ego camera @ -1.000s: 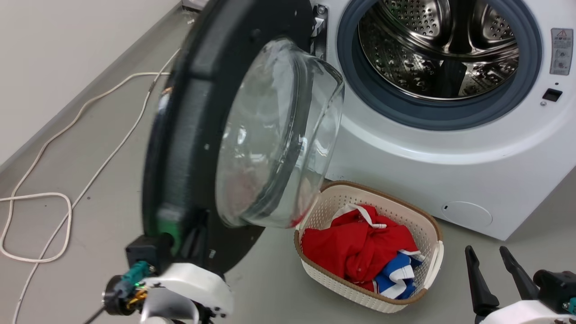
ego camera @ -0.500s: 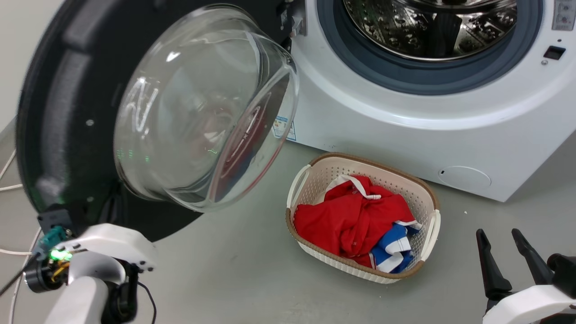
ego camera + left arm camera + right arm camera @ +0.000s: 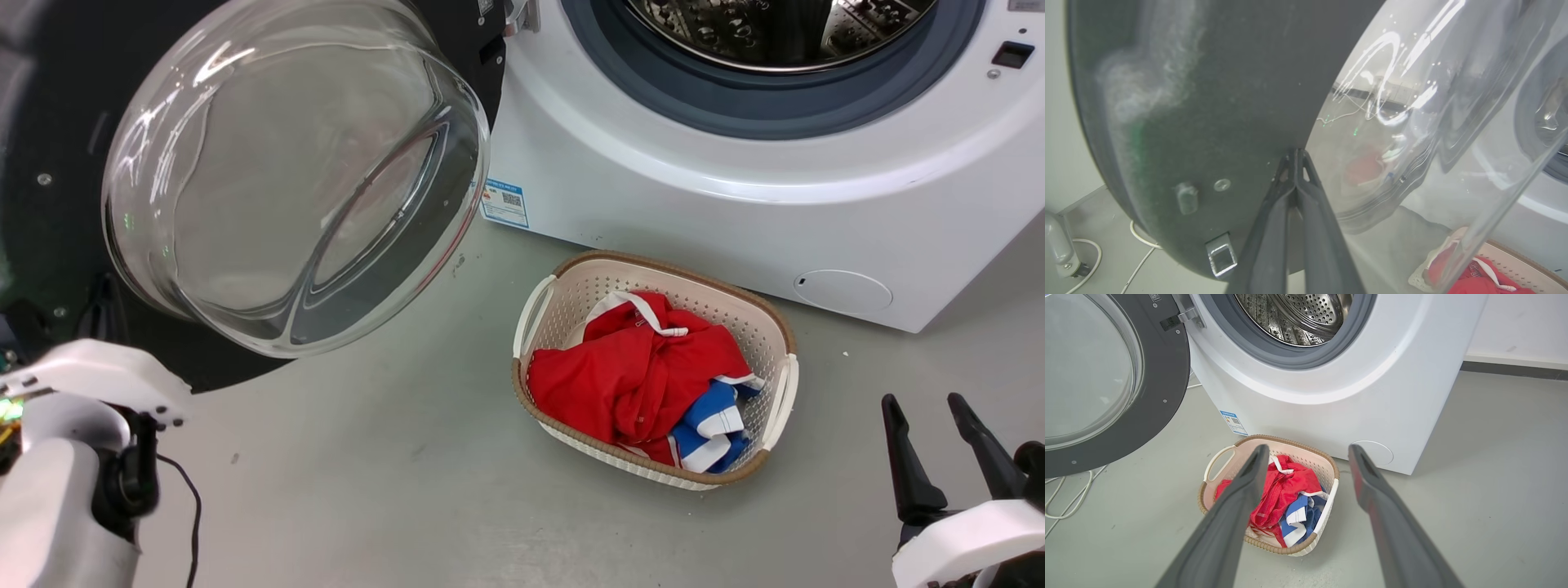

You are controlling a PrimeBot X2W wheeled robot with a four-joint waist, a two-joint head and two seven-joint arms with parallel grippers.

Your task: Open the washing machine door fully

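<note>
Grey floor lay under the washing machine in the head view; its door stood wide at upper left; the right claw, lower right, gaped empty. Left wrist view: the left claw was closed, tips at the door's black face. Right wrist view: a basket lay at centre.

Bright even light, soft shadows; white glare streaks the washing machine door.
</note>
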